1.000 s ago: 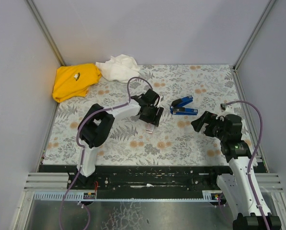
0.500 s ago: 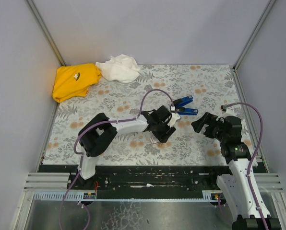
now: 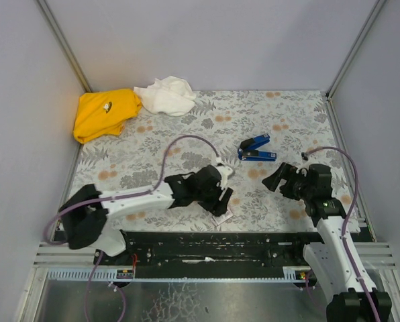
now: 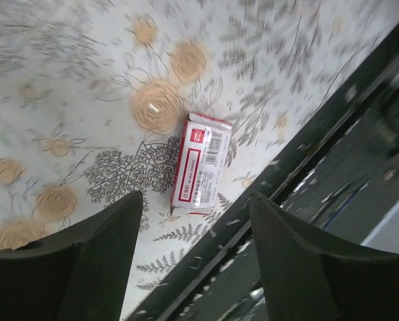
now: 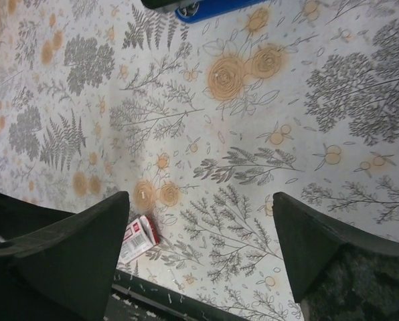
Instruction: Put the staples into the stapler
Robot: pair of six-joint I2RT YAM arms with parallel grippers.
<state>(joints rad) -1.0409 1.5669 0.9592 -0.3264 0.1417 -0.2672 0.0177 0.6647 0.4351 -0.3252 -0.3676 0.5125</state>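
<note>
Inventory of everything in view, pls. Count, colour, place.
staple box: 1, white with red print, flat on the table by the near edge, under the left gripper
stapler: 1, blue with black parts, right of centre
yellow cloth: 1, far left corner
white cloth: 1, crumpled, far edge beside the yellow cloth
table: 1, grey and orange floral cover
left gripper: 1, black, open, empty, above the staple box
right gripper: 1, black, open, empty, right side, near of the stapler

Floral tbl [image 3: 287, 114]: stapler [image 3: 257, 149], staples box [image 3: 222, 215], yellow cloth [image 3: 105, 114], white cloth [image 3: 165, 95].
</note>
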